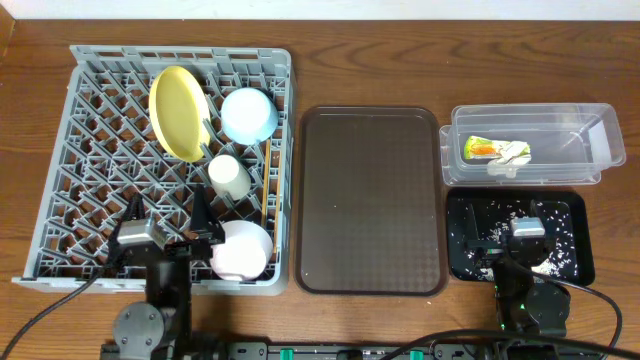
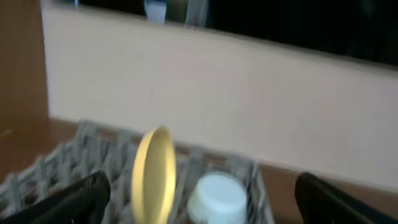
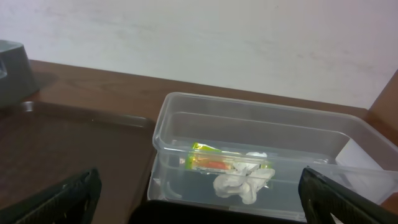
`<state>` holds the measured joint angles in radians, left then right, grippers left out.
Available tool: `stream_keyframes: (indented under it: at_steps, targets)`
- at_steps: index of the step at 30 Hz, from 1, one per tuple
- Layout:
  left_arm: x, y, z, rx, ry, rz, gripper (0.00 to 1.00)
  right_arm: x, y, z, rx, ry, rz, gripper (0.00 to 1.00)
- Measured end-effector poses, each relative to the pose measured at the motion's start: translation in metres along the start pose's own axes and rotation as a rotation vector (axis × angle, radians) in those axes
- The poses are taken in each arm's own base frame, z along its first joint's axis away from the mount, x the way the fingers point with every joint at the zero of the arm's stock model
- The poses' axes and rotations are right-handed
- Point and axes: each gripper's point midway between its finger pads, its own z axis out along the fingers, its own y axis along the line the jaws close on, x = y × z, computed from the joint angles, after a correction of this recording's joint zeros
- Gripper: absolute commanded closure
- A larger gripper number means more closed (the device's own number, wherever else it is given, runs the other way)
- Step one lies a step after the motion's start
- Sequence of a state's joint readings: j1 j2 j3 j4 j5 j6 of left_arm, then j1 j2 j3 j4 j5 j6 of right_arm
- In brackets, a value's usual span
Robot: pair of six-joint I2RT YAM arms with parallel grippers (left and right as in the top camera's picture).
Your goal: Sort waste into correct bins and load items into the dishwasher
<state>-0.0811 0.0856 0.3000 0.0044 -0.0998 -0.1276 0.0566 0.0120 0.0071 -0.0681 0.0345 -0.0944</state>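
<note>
The grey dishwasher rack [image 1: 60,150] holds the yellow plate [image 1: 178,112] on edge, the light blue bowl [image 1: 248,114], the small white cup [image 1: 228,174], the white bowl [image 1: 242,250] and the chopsticks [image 1: 266,190]. My left gripper [image 1: 166,214] hovers open over the rack's near edge, holding nothing; its view shows the plate [image 2: 153,174] and the blue bowl [image 2: 217,196] ahead. The clear tub [image 1: 590,140] contains the snack wrapper [image 3: 211,160] and the paper scrap [image 3: 239,183]. White crumbs [image 1: 500,215] lie in the black tray [image 1: 570,215]. My right gripper [image 3: 199,198] is open and empty above that tray.
The large brown serving tray [image 1: 370,200] lies between the rack and the two bins. A pale wall runs behind the table. Both arm bases stand at the near table edge.
</note>
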Motion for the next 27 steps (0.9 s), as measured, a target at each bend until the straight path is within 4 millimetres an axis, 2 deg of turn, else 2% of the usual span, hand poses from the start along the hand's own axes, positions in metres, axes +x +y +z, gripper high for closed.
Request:
stream_keyframes:
  at_steps: [5,8,17,27]
  targets:
    - [-0.001,-0.001,0.001,0.028,-0.129,-0.028,0.04,0.000,0.000,0.000,0.000,0.000,0.000,0.01]
    - [0.007,0.000,0.001,0.035,-0.145,-0.031,0.04,0.000,0.000,0.000,0.000,0.000,0.000,0.01]
    - [0.049,0.007,0.007,0.023,-0.070,-0.019,0.04,0.000,0.000,0.000,0.000,0.000,0.000,0.01]
    - [0.111,0.018,0.005,-0.014,0.160,0.016,0.04,0.000,0.000,0.000,0.000,0.000,0.000,0.01]
